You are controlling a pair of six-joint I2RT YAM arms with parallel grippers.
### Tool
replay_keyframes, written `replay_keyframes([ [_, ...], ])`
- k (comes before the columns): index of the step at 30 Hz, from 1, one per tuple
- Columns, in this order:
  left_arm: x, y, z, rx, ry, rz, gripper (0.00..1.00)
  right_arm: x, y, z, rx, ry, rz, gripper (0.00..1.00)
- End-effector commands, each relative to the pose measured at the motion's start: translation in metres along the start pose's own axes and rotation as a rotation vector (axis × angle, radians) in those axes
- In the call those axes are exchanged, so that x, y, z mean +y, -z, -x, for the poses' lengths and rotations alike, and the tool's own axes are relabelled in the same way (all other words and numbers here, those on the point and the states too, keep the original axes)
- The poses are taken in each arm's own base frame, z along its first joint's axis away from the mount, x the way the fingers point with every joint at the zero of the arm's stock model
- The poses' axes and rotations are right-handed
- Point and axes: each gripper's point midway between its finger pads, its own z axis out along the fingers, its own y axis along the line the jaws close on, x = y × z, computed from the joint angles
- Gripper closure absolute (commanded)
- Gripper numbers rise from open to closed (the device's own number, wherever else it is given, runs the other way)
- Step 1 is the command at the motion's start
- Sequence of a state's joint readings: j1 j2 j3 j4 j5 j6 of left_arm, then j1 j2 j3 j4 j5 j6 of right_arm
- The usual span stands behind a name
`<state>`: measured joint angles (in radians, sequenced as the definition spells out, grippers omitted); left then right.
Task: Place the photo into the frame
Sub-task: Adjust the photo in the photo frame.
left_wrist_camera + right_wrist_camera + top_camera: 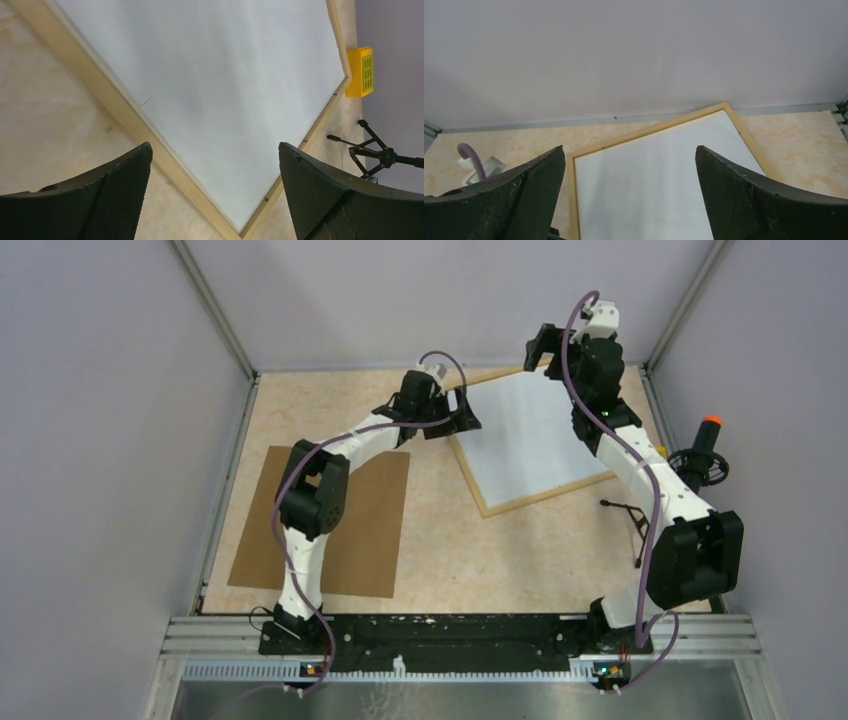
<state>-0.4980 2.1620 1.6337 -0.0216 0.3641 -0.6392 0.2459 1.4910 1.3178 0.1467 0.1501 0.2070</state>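
Note:
The frame (545, 496), of thin light wood, lies tilted on the table at the back right, and a plain white sheet (530, 440) fills it. No printed side of the photo shows; I cannot tell whether it is hidden under the sheet. My left gripper (462, 410) hovers open over the frame's left corner; in the left wrist view its open gripper (215, 145) straddles the moulding (115, 100) with nothing held. My right gripper (540, 345) is open above the frame's far corner. In the right wrist view, the frame (649, 130) shows between that gripper's (629, 148) spread fingers.
A brown backing board (325, 520) lies flat at the left, partly under the left arm. A small black stand (628, 515) sits right of the frame, and an orange-tipped handle (708, 445) is at the right wall. A yellow block (361, 71) rests by the frame's right side.

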Motion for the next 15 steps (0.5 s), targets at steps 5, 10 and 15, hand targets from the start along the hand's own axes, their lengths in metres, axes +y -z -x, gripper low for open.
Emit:
replay_keyframes([
  [5,0.036,0.15,0.015,-0.05,-0.082,0.396,0.01,0.023,-0.015,0.004,0.118,-0.005,0.102,0.01],
  [10,0.079,0.242,-0.033,-0.114,-0.061,0.551,0.01,0.082,-0.008,-0.059,0.34,-0.108,0.264,0.01],
  [15,0.095,0.266,-0.081,-0.168,0.105,0.464,0.01,0.194,0.036,-0.126,0.534,-0.264,0.505,0.01],
])
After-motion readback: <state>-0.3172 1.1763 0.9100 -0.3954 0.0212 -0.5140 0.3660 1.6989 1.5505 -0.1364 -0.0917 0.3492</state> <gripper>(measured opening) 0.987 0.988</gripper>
